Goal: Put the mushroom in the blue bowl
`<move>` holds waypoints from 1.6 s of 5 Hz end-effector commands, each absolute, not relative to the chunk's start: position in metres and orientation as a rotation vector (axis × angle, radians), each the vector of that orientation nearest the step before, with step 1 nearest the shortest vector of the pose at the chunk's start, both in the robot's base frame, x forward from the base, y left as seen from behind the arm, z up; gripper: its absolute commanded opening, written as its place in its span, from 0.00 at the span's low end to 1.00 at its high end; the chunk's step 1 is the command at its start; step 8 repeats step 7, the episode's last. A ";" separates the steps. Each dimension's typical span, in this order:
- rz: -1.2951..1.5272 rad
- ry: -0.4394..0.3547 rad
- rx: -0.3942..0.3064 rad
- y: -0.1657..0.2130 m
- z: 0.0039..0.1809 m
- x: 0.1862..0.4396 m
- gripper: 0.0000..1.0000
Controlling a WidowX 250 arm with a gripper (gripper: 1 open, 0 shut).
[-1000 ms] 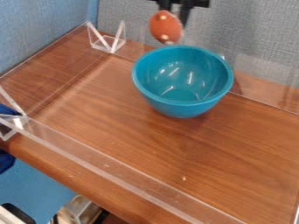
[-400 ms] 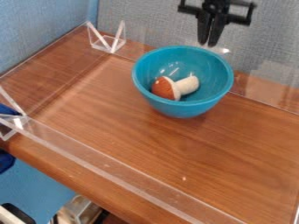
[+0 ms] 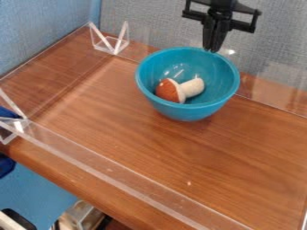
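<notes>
Black and pointing straight down, the gripper (image 3: 214, 40) hangs above the far rim of the blue bowl (image 3: 186, 84) with its fingers pressed together and nothing between them. Below it, the mushroom (image 3: 178, 88) lies on its side inside the bowl, orange-brown cap toward the left, white stem toward the right, resting against the bowl's floor.

By my reading the placing is done and the step in hand is only the retreat. Doing it well means lifting straight up, clear of the rim, so the fingers never clip the bowl's edge or nudge it across the brown wooden table (image 3: 144, 153).

Counted: one gripper, one bowl, one mushroom, one table, fenced by a clear plastic wall (image 3: 72, 135) with two small clear corner braces (image 3: 110, 40).
</notes>
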State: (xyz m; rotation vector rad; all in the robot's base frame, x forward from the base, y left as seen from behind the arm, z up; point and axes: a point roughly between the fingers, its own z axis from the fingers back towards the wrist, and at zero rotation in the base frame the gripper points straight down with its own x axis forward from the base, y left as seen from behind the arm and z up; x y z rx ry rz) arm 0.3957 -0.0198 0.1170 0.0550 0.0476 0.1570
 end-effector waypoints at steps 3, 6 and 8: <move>0.271 0.015 0.036 0.014 0.144 0.411 0.00; 0.187 0.014 0.024 0.019 0.145 0.414 0.00; 0.158 0.022 0.024 0.005 0.150 0.412 0.00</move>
